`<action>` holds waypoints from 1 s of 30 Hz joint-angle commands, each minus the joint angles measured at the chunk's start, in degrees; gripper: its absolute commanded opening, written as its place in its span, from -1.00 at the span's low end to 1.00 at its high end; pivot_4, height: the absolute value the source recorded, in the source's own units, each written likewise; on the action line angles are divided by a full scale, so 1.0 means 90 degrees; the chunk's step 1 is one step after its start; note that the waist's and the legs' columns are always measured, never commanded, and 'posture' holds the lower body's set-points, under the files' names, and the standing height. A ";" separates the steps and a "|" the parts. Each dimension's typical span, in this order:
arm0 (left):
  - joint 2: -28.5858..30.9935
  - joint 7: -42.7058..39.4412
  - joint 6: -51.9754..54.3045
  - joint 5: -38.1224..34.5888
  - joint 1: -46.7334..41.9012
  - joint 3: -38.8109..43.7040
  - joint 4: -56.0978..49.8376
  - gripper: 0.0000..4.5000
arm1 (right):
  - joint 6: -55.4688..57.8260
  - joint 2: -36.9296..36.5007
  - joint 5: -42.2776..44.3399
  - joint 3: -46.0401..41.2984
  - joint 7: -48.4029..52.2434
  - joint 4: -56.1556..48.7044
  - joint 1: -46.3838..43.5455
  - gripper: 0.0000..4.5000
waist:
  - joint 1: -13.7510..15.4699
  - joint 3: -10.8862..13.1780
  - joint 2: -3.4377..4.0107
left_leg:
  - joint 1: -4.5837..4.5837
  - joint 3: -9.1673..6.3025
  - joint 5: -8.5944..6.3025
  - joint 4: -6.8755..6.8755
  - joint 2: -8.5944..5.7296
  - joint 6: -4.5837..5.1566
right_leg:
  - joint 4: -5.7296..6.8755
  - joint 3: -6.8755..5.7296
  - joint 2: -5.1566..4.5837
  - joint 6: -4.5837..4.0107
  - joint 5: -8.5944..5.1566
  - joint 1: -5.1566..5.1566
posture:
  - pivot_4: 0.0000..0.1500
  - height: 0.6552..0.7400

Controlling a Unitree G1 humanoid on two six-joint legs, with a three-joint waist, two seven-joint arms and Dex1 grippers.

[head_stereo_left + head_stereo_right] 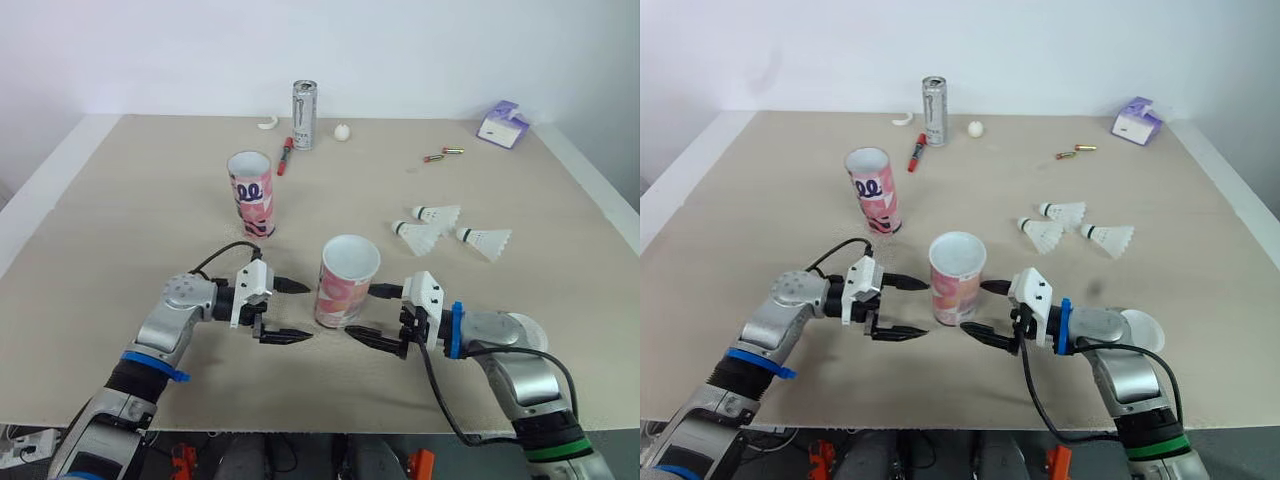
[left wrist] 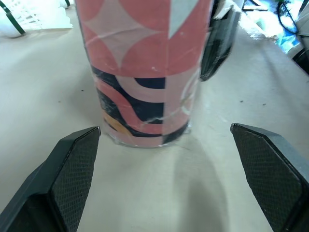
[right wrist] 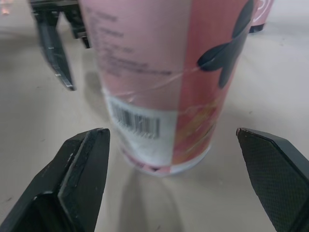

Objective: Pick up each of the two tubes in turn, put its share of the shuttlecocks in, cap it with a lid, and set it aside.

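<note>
Two pink patterned tubes stand upright and open-topped on the table. The near tube (image 1: 345,285) sits between my two grippers. The far tube (image 1: 251,193) stands behind it to the left. My left gripper (image 1: 293,311) is open just left of the near tube, not touching it. My right gripper (image 1: 368,313) is open just right of it. In the left wrist view the tube (image 2: 145,72) stands ahead of the spread fingers (image 2: 72,164). Its barcode side (image 3: 164,82) shows in the right wrist view. Three white shuttlecocks (image 1: 437,213) (image 1: 418,237) (image 1: 485,240) lie at the right.
At the back stand a silver can (image 1: 304,115), a red pen (image 1: 284,155), a small white ball (image 1: 342,131) and a white curved piece (image 1: 266,124). A purple box (image 1: 502,124) sits back right, with small red and gold items (image 1: 440,154) nearby. The table edge runs close below my arms.
</note>
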 commanded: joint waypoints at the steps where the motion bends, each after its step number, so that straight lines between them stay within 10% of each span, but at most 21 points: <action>1: 0.0072 -0.0013 0.0213 -0.0223 0.0039 0.0143 -0.0385 1.00 | -0.0145 0.0109 -0.0010 0.0095 -0.0044 0.0026 -0.0133 0.99 | -0.0001 0.0000 0.0000 | 0.0001 0.0001 0.0000 0.0000 0.0000 0.0000 | 0.0001 0.0002 0.0000 0.0000 0.0000 0.0000 | 1.00 1.00; 30: 0.0183 0.0170 0.0238 -0.0231 0.0322 0.0182 -0.0603 1.00 | -0.0528 0.1206 -0.0277 0.0741 -0.0252 0.0890 -0.0762 0.99 | -0.0006 0.0000 0.0000 | 0.0010 0.0002 0.0024 0.0005 0.0015 -0.0041 | 0.0024 0.0021 0.0029 -0.0023 0.0014 -0.0004 | 1.00 1.00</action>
